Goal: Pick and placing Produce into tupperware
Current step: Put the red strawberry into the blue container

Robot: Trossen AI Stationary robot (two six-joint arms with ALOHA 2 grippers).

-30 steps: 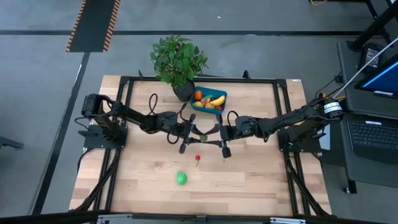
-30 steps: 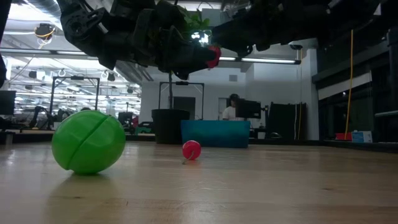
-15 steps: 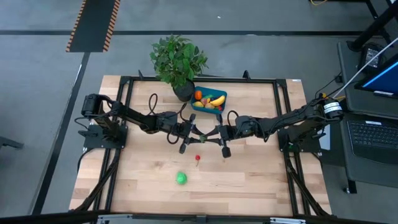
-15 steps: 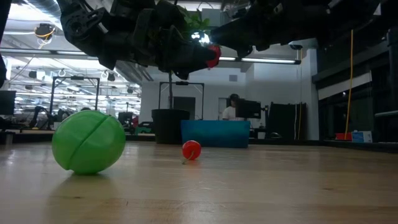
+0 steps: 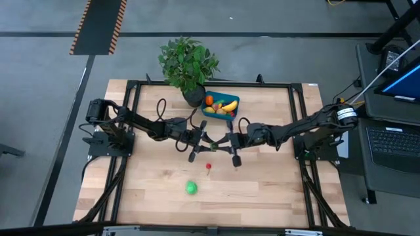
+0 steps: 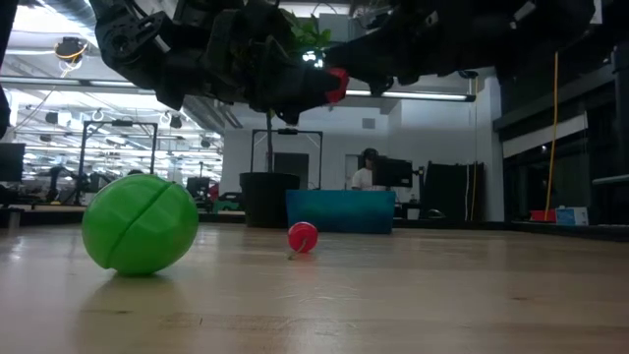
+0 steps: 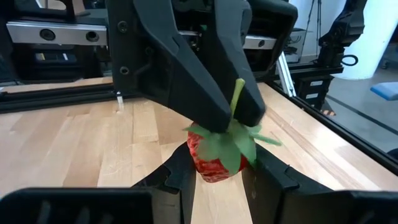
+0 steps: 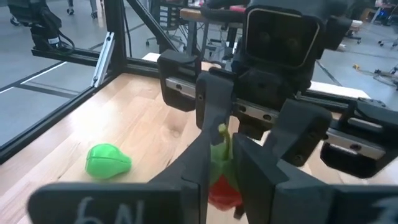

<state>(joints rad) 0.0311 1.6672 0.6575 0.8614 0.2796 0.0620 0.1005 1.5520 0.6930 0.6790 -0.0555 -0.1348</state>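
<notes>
We are in the middle of a handover above the middle of the surface (image 5: 262, 190). The left gripper (image 7: 217, 177) holds a red strawberry (image 7: 214, 158) by its body, fingers narrow and pressed on either side of it. The right gripper (image 8: 219, 163) faces it from the other side, and its fingers have closed narrow around the strawberry's green top and stem (image 8: 219, 146). In the high view the 2 grippers meet tip to tip, just short of the tupperware (image 5: 221, 113), which sits at the far edge beside the potted plant (image 5: 187, 62) and already holds a banana (image 5: 229, 105) and a few other pieces.

As we judge it, both grippers have the strawberry at once, so the next move calls for the left fingers to let go and draw clear before the right arm carries it to the tupperware. The hold on leaf and stem looks slight, so we would lift gently.

2 pieces are not yet collected: a small red piece with a stem (image 5: 209, 166) and a green piece (image 5: 191, 188), both lying on the surface nearer the front.
</notes>
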